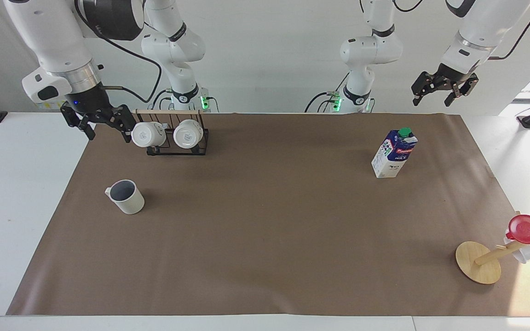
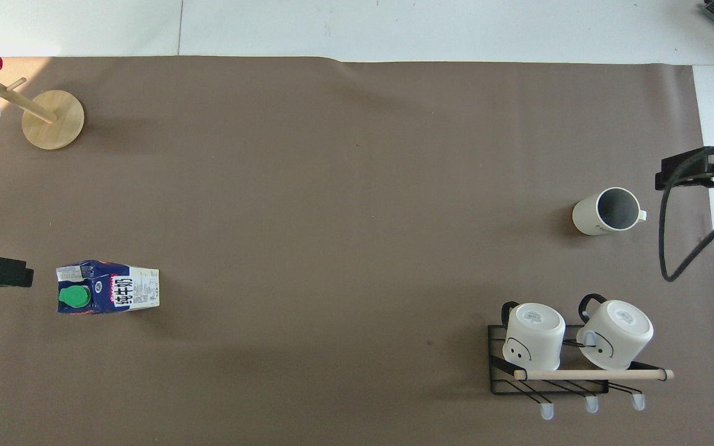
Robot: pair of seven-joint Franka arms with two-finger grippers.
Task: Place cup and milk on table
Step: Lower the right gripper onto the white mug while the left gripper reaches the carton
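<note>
The cup point(image 1: 127, 196) stands upright on the brown paper point(image 1: 265, 239) that covers most of the table point(image 1: 12, 207), toward the right arm's end, its dark inside facing up and its small handle pointing to that end. It is farther from the robots than the black wire rack point(image 1: 173, 138), which holds two white mugs point(image 1: 147, 134) on their sides under a wooden bar. The milk point(image 1: 394, 153) stands upright on the paper toward the left arm's end, green cap on top, well apart from the cup.

The right gripper point(image 1: 100, 125) hangs in the air with its fingers spread apart and nothing between them, over the paper's edge just past the cup. The left gripper point(image 1: 445, 89) is raised high over the corner of the paper at the left arm's end, its fingers also spread apart and holding nothing, well above the milk.

At the left arm's end, farther from the robots than the milk, a wooden stand point(image 1: 478, 262) with a round base carries a red cup point(image 1: 525, 229) on its peg
</note>
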